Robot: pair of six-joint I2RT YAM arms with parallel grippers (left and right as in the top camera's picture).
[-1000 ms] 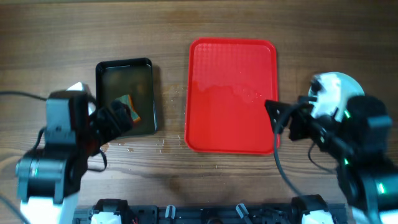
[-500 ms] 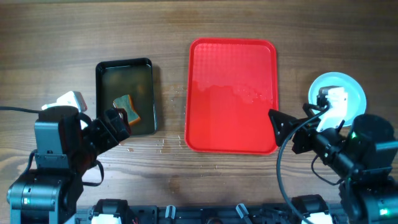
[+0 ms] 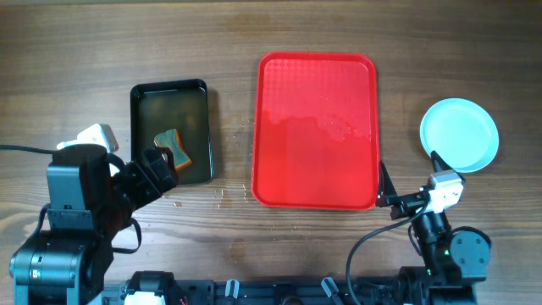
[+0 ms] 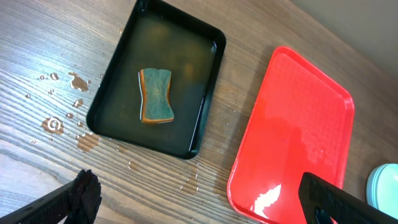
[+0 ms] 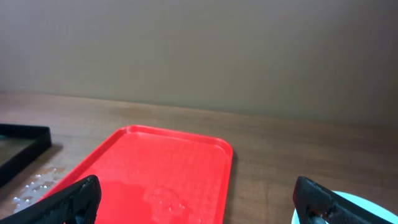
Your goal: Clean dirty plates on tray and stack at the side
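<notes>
Tray [image 3: 318,127]: middle of the table [image 3: 254,42].
Plates [image 3: 460,134]: on the table right of the tray, apart from it; probably stacked, count unclear.
Small tray [image 3: 170,131]: left of the tray, apart.
Sponge [image 3: 174,146]: inside the small tray, toward its near end.

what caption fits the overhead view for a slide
Red tray with no plates on it, a pale blue plate to its right, sponge in the black tray.

The plates [image 3: 459,134]: count unreadable overhead, mere edge-cut slivers in both wrist views.
</notes>
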